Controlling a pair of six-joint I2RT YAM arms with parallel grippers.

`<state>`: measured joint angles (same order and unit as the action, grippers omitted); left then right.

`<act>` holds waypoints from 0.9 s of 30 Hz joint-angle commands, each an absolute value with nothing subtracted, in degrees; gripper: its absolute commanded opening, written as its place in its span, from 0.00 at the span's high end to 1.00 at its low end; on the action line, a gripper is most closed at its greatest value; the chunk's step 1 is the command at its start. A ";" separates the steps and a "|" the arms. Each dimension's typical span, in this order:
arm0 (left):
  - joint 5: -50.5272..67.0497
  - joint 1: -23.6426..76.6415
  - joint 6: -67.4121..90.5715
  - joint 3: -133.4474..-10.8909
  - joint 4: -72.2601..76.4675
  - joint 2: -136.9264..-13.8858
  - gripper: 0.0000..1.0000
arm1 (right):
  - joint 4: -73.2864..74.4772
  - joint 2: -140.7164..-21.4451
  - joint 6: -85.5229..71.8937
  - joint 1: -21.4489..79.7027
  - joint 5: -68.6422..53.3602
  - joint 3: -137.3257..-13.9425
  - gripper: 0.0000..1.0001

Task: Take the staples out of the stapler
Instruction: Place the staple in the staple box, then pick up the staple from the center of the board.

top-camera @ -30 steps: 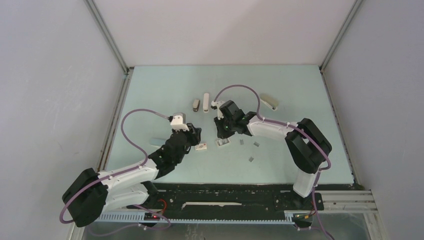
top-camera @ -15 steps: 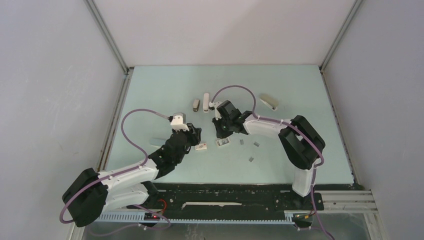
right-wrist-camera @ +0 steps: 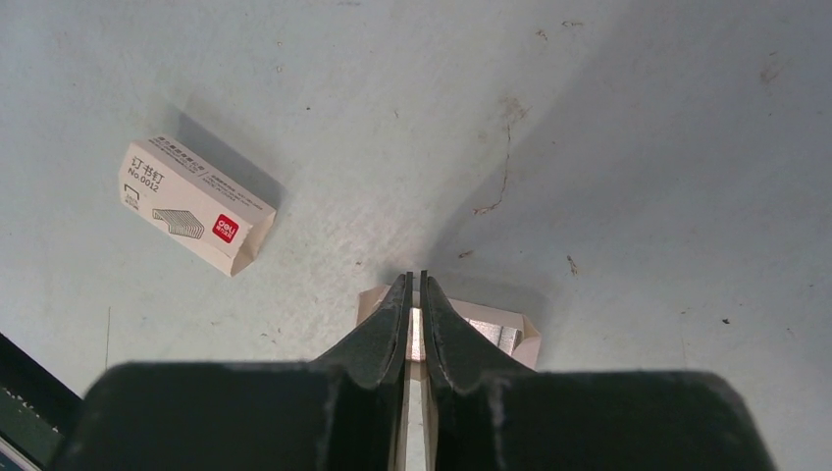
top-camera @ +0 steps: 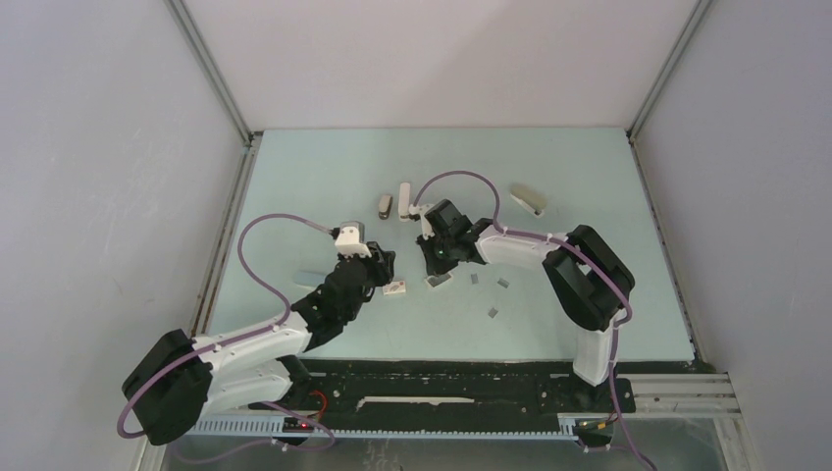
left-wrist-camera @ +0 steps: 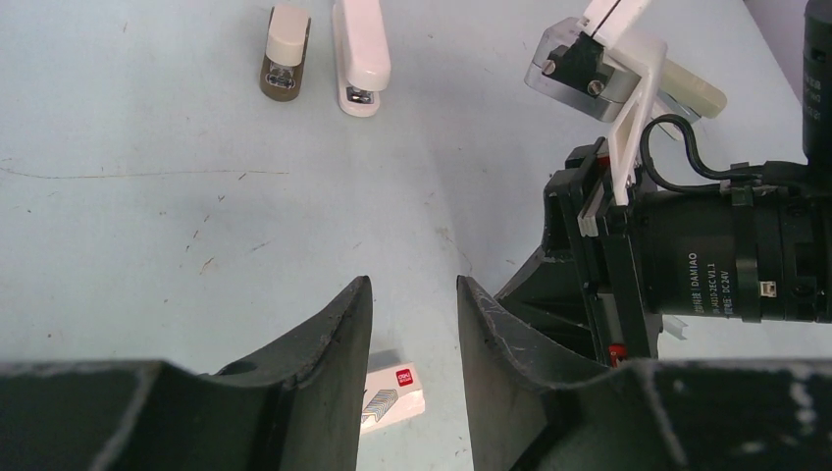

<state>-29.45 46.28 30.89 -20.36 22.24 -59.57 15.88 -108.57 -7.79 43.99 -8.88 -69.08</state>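
Pale green table (top-camera: pixel 589 167) from above: the right gripper (top-camera: pixel 433 263) stands tip-down just beside an open box of staples (top-camera: pixel 439 281), which lies near the middle. Loose staples (top-camera: pixel 502 283) are scattered a little to its right. The left gripper (top-camera: pixel 381 273) hovers near a small white box (top-camera: pixel 395 288), left of the open staple box.

Left wrist view: the left gripper's fingers are parted with nothing between them. The box (left-wrist-camera: pixel 392 392) lies on the table beneath the gap, untouched as far as I can tell. A slim white stapler (left-wrist-camera: pixel 358 54) and a brown-bodied stapler (left-wrist-camera: pixel 283 49) rest side by side, well apart from the work.

Right wrist view: the right gripper (right-wrist-camera: pixel 415 280) is clenched, fingers pressed almost together right over the open staple box (right-wrist-camera: pixel 495 334), whose grey metal inside shows (whether a thin strip is pinched between the tips I cannot tell).

What could go wrong, as I judge it: tips this narrow may come up with nothing, or a strip may snap and scatter. Nothing braces the open staple box, since the left gripper holds nothing, so a lift could drag or tip it.
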 commanded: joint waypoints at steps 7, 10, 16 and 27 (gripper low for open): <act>-30.89 46.77 29.44 -20.62 23.82 -59.48 0.57 | 17.06 -97.29 2.17 43.16 -9.89 -71.28 0.79; -30.62 46.84 28.73 -20.43 23.79 -58.15 0.56 | 20.60 -93.44 9.80 41.64 -15.26 -71.28 0.66; -32.14 46.77 23.36 -17.67 27.40 -50.92 0.38 | 32.83 -87.25 22.00 31.94 -34.81 -71.29 0.07; -36.62 46.51 18.23 -12.83 39.42 -50.14 0.00 | 23.27 -76.09 26.73 20.61 -30.11 -56.78 0.00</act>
<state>-34.70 46.37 20.51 -14.02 33.65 -48.25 29.74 -81.71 22.15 21.15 -32.71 -60.90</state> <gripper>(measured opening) 0.996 0.993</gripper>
